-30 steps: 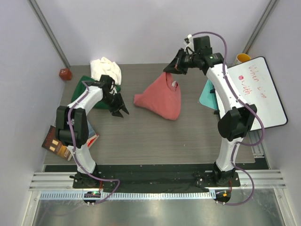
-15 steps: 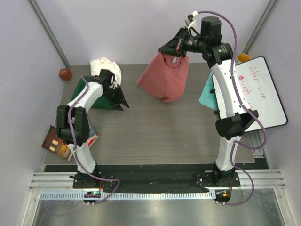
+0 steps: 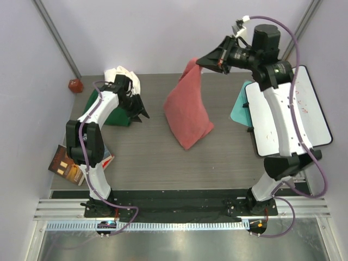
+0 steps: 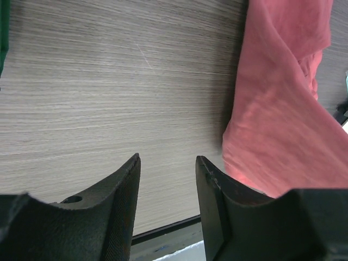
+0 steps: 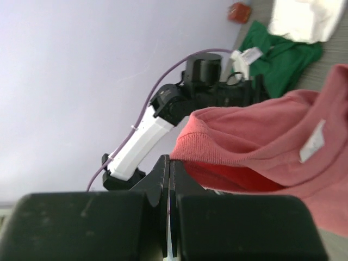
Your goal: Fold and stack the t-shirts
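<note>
A: Shirts, count?
B: Three: one pink shirt, one green shirt, one white shirt
A: Arms?
B: Two: left arm, right arm
A: Boards?
B: One whiteboard; one teal sheet at its edge
A: Books?
B: Two show: one brown book, one red-and-white book, both partly hidden
A: Remainder?
B: One small red lump, kind unclear
</note>
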`<action>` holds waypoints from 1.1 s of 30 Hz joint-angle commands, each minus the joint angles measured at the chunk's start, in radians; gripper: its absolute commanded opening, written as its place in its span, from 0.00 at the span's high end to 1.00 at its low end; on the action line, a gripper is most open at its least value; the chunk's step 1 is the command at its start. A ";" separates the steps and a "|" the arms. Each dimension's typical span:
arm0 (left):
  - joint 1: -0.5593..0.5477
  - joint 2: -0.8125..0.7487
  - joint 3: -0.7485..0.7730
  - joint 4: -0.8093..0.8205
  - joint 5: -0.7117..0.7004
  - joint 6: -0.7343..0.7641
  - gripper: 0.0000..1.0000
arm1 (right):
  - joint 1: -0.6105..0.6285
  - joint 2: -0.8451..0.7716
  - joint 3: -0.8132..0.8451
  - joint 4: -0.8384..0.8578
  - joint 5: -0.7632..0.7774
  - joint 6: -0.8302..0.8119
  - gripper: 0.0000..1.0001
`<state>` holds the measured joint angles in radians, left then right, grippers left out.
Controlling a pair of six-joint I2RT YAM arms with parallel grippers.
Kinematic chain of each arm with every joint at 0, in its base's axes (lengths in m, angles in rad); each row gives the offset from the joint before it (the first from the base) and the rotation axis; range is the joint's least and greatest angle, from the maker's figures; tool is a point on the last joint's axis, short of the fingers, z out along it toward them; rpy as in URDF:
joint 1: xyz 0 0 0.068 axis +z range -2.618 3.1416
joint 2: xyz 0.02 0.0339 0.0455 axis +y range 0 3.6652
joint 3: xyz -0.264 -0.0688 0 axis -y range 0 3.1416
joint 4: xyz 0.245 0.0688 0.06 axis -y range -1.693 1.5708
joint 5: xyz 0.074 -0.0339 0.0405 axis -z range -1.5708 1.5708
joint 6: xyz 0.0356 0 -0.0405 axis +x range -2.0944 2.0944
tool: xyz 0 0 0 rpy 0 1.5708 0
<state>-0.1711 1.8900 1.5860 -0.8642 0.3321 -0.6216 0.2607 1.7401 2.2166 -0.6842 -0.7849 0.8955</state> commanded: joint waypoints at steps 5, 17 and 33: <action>-0.004 0.026 0.069 -0.027 -0.008 0.029 0.54 | -0.072 -0.211 -0.267 -0.406 0.355 -0.184 0.99; -0.004 0.187 0.271 -0.091 0.022 0.045 0.55 | -0.072 -0.402 -0.937 -0.583 0.409 -0.161 0.99; -0.005 0.320 0.396 -0.096 0.085 0.031 0.57 | -0.072 -0.620 -1.474 -0.587 0.395 -0.207 0.96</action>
<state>-0.1711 2.2257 1.9568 -0.9466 0.3862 -0.5953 0.1841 1.1687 0.8070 -1.2522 -0.3611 0.7254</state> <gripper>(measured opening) 0.435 0.025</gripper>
